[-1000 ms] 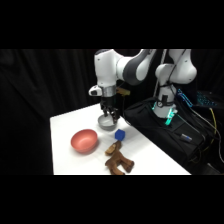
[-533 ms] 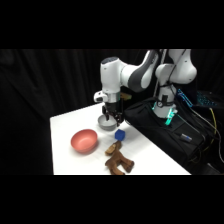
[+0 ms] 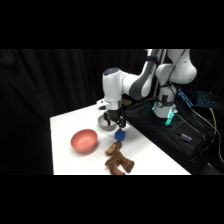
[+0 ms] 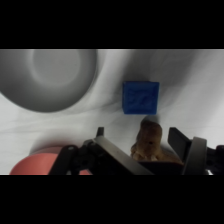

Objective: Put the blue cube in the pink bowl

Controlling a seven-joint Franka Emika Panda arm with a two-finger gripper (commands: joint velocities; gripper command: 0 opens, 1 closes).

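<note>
The spread, empty claw (image 3: pixel 116 121) hovers above the blue cube (image 4: pixel 141 97); the brown toy (image 4: pixel 148 140) close to that cube could get pinched instead.

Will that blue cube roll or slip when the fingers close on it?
The blue cube looks flat-faced and rigid, so it likely won't roll or squash. It sits close to the brown toy figure, so a push might nudge that too.

Dim room, bright tabletop, soft focus in both views

We see the white table (image 3: pixel 150 150) lit from above against black surroundings; faint shadows pool beneath the gripper (image 3: pixel 114 123), and in the wrist view its linkage and the grey bowl (image 4: pixel 47 77) beyond it blur
</note>
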